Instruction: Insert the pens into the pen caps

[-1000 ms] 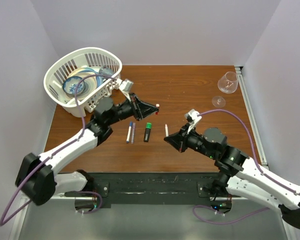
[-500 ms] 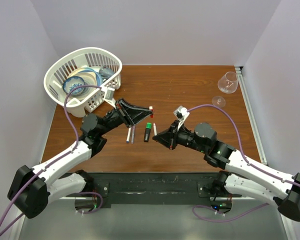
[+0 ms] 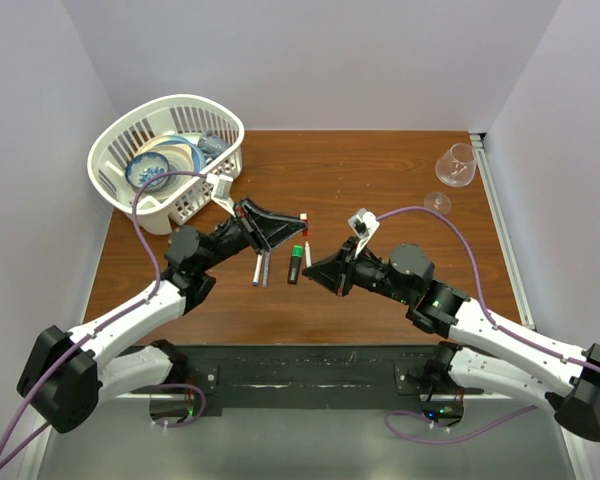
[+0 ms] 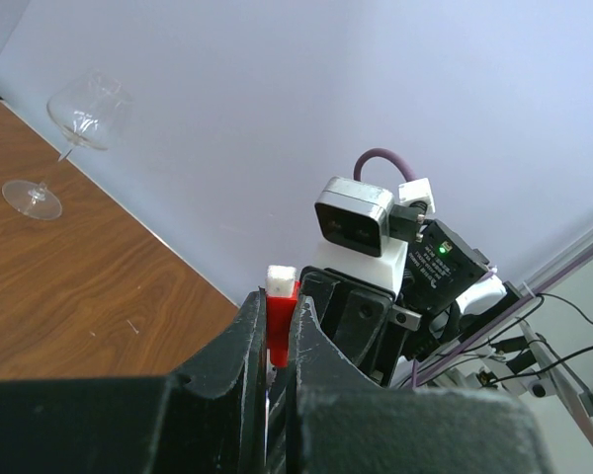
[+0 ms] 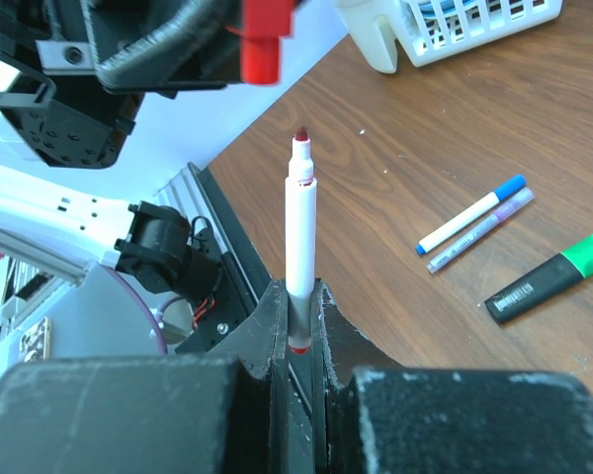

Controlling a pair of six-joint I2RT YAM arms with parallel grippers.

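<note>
Left gripper (image 4: pixel 279 334) is nearly closed, clamped on the red cap (image 4: pixel 281 298). The cap's white end pokes out past the fingertips. Right gripper (image 5: pixel 298 301) is fully closed on the lower barrel of the white pen (image 5: pixel 298 227), red tip pointing up and away from the fingers.

In the right wrist view the cap sits at the top of the frame, above and slightly left of the pen tip. There is a clear gap, no contact. From the top view the 2 meet near frame centre, with the cap just above the pen tip.

3 more pens lie on the table left of centre: the blue-capped pen (image 3: pixel 259 266) and the purple pen (image 3: pixel 267 268) are side by side. The black marker (image 3: pixel 296 263) is just right of them.
</note>
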